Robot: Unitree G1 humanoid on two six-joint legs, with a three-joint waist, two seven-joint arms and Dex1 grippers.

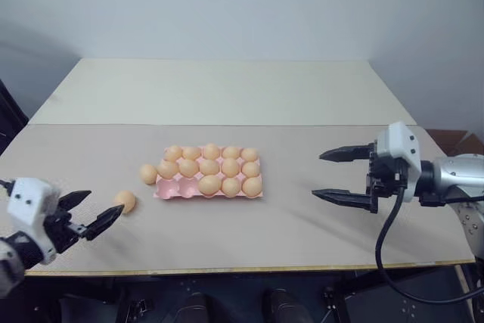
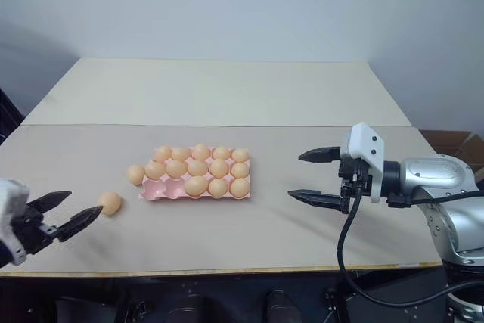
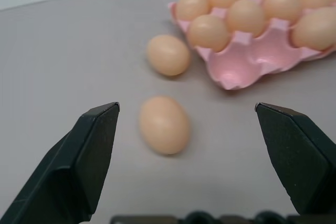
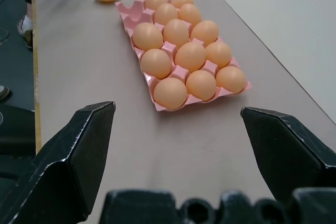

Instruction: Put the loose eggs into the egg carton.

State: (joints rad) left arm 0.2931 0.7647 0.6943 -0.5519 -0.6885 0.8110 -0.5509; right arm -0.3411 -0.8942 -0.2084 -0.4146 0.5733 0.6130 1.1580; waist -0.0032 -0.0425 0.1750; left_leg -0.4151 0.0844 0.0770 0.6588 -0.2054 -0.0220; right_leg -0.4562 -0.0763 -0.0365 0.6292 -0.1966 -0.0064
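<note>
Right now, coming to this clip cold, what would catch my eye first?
The pink egg carton at mid-table, nearly full of tan eggs, with two empty cups at its near left corner. Two loose eggs lie on the table to its left: one against the carton's left edge, the other nearer the front, just ahead of the open left gripper. The right gripper hangs open well to the carton's right.

We are looking along the left gripper (image 3: 186,129), whose two black fingers (image 3: 79,161) are standing wide apart with one loose egg (image 3: 164,124) lying on the table (image 3: 68,51) between them. A second loose egg (image 3: 168,54) is resting just beside the pink egg carton (image 3: 247,61), whose near cups are sitting empty while the others are holding eggs.
</note>
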